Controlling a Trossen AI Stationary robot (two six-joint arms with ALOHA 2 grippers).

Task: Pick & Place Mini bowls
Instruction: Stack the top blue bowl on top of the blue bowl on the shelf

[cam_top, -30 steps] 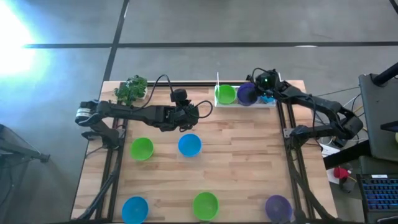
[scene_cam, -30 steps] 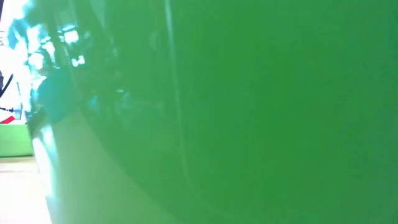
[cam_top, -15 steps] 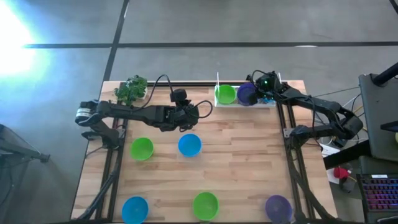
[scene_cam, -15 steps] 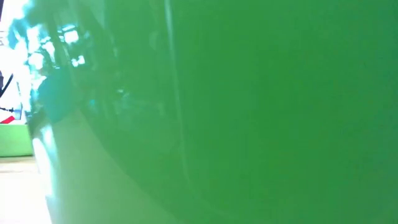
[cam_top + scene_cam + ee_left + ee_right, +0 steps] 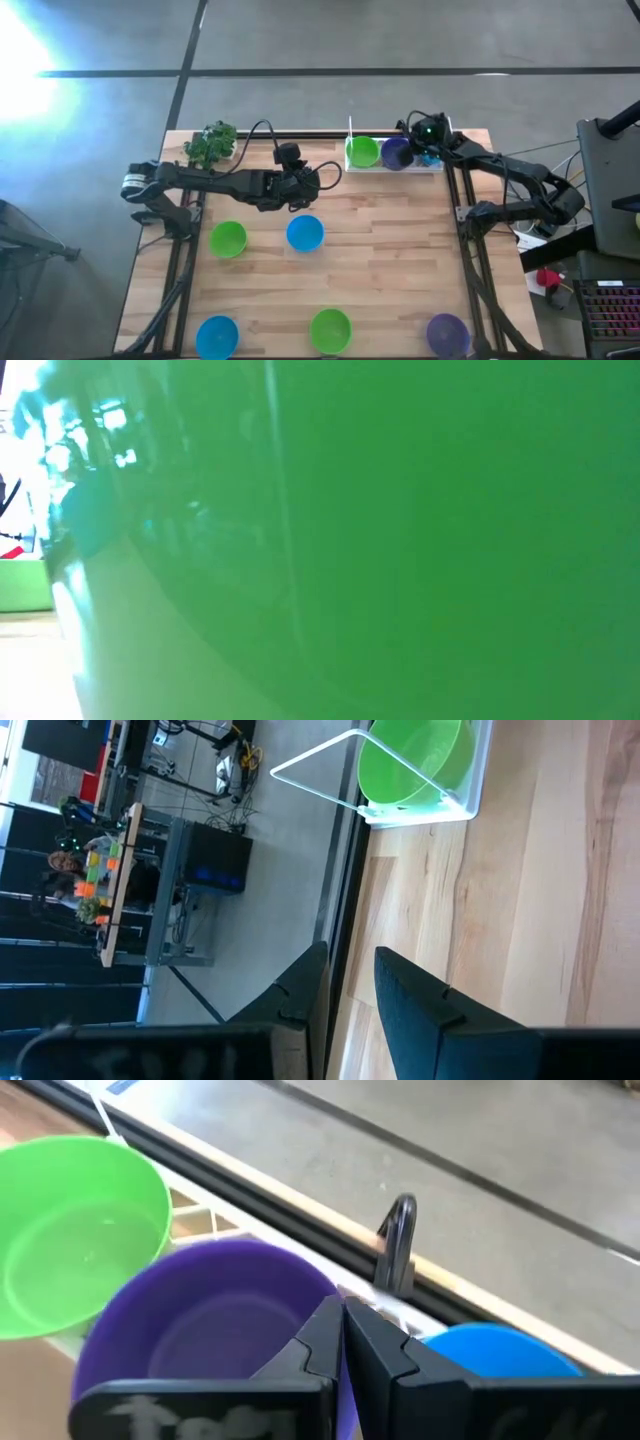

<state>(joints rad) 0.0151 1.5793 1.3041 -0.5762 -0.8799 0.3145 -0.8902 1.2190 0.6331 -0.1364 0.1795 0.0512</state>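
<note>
A white plastic tray (image 5: 440, 166) is seen at the far edge of the wooden bench (image 5: 380, 260), toward its right corner, and three small round plastic bowls are held in it: a bright green bowl (image 5: 362, 152), a purple bowl (image 5: 397, 152) beside it, and a blue bowl (image 5: 500, 1348) partly hidden under the right arm. The right gripper (image 5: 343, 1342) is positioned over the tray, its fingers pressed together on the rim of the purple bowl. The left gripper (image 5: 350, 990) is held above the middle of the bench near the far edge, its fingers slightly parted with nothing between them. Five more bowls are spread on the bench: a green one (image 5: 228, 239) and a blue one (image 5: 305, 233) near the middle, and a blue (image 5: 217, 337), a green (image 5: 331, 329) and a purple one (image 5: 447, 334) along the near edge. A leafy green toy plant (image 5: 210, 145) is set at the far left corner. The low view is filled by a green surface.
</note>
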